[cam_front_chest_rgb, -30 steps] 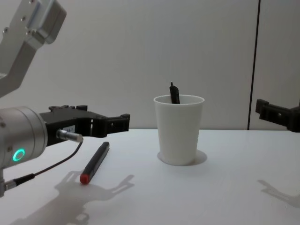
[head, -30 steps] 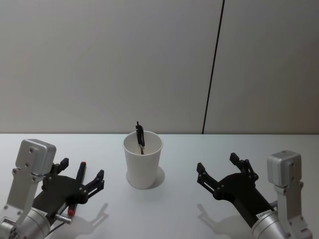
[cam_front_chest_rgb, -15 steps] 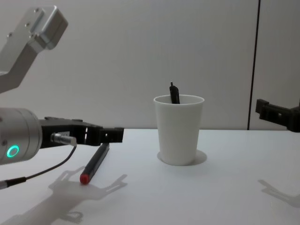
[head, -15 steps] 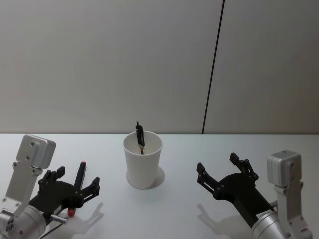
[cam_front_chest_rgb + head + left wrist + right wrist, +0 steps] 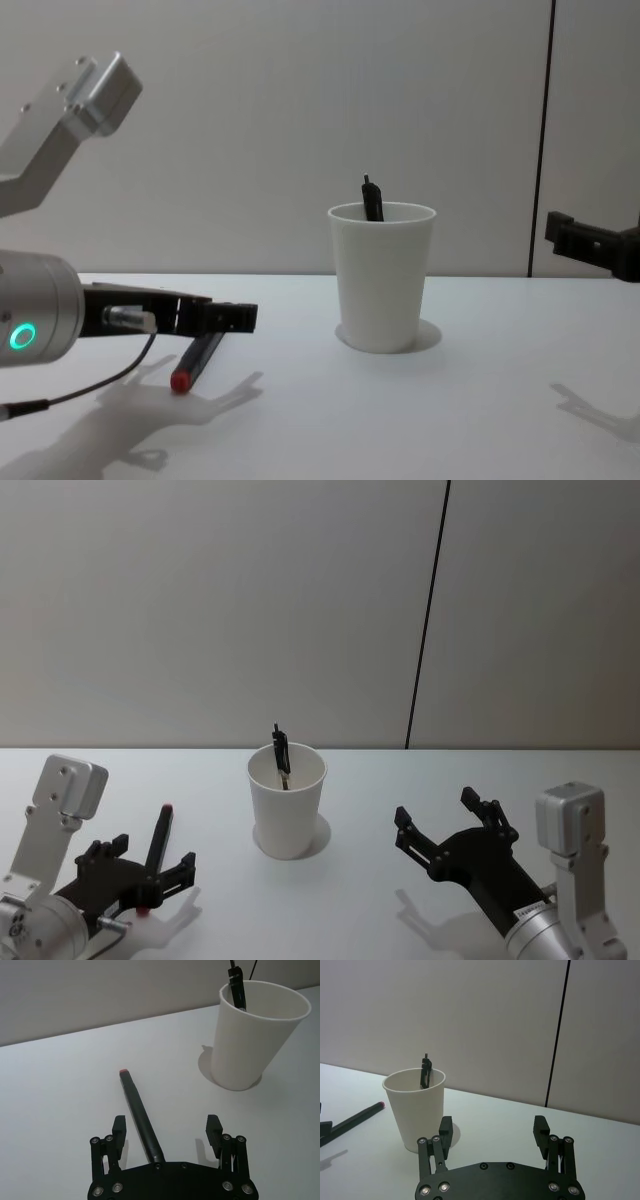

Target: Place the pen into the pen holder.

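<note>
A: Where is the pen (image 5: 158, 838) (image 5: 140, 1115), and which way does it point?

B: It lies flat on the table (image 5: 350, 900), to the left of the pen holder (image 5: 287, 805) (image 5: 383, 280) and apart from it. Its long axis runs away from the robot, with the far end leaning a little to the right, towards the cup. The barrel is black. The head view shows a red tip at the far end, and the chest view shows a red end nearest the robot.

A: And the left gripper (image 5: 166, 1120) (image 5: 143, 855)?

B: It sits low over the near part of the pen with its jaws spread wide. One finger is on each side of the barrel, and neither touches it. I cannot tell whether the fingertips reach the table.

A: What else is around?

B: Bare table lies between the pen and the cup. The cup stands upright and already holds the other pen (image 5: 281, 752) (image 5: 425, 1072), which is black. It leans on the far rim and its clip end sticks out above the rim. The right gripper (image 5: 437, 808) (image 5: 493, 1121) hovers to the right of the cup, well apart from it, jaws open and holding nothing. A dark seam (image 5: 428, 610) runs down the wall (image 5: 200, 600) behind.

A: Any writing?

B: A small white label (image 5: 530, 912) sits on the right arm, but its print is too small to read. A green ring light (image 5: 22, 336) glows on the left arm.
</note>
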You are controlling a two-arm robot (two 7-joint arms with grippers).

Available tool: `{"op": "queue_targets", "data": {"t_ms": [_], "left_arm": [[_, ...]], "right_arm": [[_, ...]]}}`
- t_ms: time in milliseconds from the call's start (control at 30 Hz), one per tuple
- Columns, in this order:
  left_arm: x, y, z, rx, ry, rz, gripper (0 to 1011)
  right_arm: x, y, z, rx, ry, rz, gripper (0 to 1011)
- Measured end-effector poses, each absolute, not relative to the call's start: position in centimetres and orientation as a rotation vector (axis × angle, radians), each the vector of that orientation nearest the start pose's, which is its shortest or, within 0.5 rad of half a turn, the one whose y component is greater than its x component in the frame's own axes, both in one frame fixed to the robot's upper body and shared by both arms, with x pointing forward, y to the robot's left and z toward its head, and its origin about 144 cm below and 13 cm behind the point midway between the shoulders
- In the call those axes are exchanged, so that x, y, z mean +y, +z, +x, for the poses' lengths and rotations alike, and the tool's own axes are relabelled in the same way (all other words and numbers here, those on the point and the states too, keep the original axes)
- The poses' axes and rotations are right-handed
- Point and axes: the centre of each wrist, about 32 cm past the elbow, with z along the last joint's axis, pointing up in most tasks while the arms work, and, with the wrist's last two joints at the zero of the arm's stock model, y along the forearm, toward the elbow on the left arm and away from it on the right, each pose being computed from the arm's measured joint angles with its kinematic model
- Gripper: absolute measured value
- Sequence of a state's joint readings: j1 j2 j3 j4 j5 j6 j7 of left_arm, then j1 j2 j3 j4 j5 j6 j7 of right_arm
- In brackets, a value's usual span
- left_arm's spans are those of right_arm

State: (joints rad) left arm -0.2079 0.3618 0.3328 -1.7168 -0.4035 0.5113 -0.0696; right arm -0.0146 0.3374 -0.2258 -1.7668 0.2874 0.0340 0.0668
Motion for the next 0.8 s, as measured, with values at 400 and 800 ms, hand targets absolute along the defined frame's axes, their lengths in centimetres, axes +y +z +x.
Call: {"op": "queue_targets", "data": {"t_ms": [400,800], "left_arm": [[22.04,122.55,49.52,0.234,1.111,0.273,1004],[22.18,122.33,49.99,0.261,1.102,0.288,1004]], "right_arm": [[-23.71,118.87,44.33,-0.075,-1.23,0.026,1001],[-23.71,118.87,44.33,-0.075,-1.229,0.026,1001]]}}
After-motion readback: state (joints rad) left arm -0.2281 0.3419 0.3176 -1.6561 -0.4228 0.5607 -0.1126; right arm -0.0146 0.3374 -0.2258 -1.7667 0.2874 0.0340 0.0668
